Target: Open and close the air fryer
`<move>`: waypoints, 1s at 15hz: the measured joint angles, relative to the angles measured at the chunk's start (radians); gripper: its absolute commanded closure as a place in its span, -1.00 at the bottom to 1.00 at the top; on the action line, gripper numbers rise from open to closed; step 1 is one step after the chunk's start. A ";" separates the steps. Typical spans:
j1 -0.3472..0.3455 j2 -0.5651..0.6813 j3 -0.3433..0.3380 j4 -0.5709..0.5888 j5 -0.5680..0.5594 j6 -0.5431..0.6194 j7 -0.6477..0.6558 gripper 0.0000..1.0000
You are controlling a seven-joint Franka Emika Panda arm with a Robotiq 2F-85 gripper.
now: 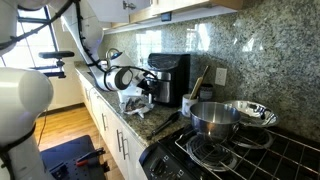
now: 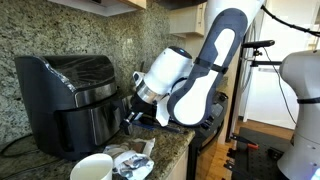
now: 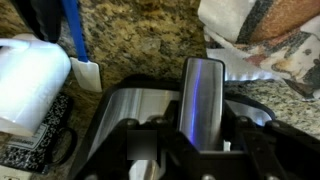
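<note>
The air fryer (image 1: 168, 78) stands on a speckled granite surface (image 1: 140, 122) against a backsplash (image 2: 60, 30) of the same stone, seen in both exterior views. The white arm (image 2: 210, 70) reaches across the surface, and its fingers (image 2: 133, 110) are at the front of the air fryer, at drawer height. In the wrist view a silvery handle (image 3: 200, 95) runs up the middle of the frame, with the dark fingers (image 3: 150, 135) low on either side of it; I cannot tell whether they are clamped on it or merely around it, nor whether the drawer is pulled out at all. A white cup (image 2: 92, 168) sits near the surface's front edge, and crumpled packets (image 2: 135, 160) lie just beside it, in front of the air fryer. In an exterior view a black stove (image 1: 250, 155) adjoins the surface, carrying a steel pot (image 1: 212, 118) with a steel bowl (image 1: 250, 112) just behind it. White cabinets (image 1: 105, 125) run below the surface, wooden ones (image 1: 190, 8) hang above, and a wood floor (image 1: 60, 125) shows beyond the arm's base, with a bright window (image 1: 30, 35) at the far end of the room
</note>
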 measured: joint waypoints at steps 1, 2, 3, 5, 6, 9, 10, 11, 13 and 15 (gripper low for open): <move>0.039 0.004 -0.029 -0.007 0.020 -0.001 0.007 0.67; 0.080 0.004 -0.060 -0.016 0.037 -0.001 0.008 0.67; 0.113 0.005 -0.087 -0.024 0.052 -0.002 0.010 0.67; 0.150 0.008 -0.114 -0.038 0.066 0.000 0.025 0.67; 0.165 0.009 -0.126 -0.042 0.067 0.000 0.030 0.67; 0.178 0.007 -0.136 -0.056 0.066 0.002 0.047 0.67; 0.178 0.004 -0.136 -0.060 0.065 0.002 0.048 0.67; 0.178 0.000 -0.135 -0.065 0.061 0.002 0.049 0.67; 0.175 -0.009 -0.133 -0.075 0.055 0.002 0.049 0.67; 0.171 -0.019 -0.132 -0.086 0.050 0.002 0.049 0.67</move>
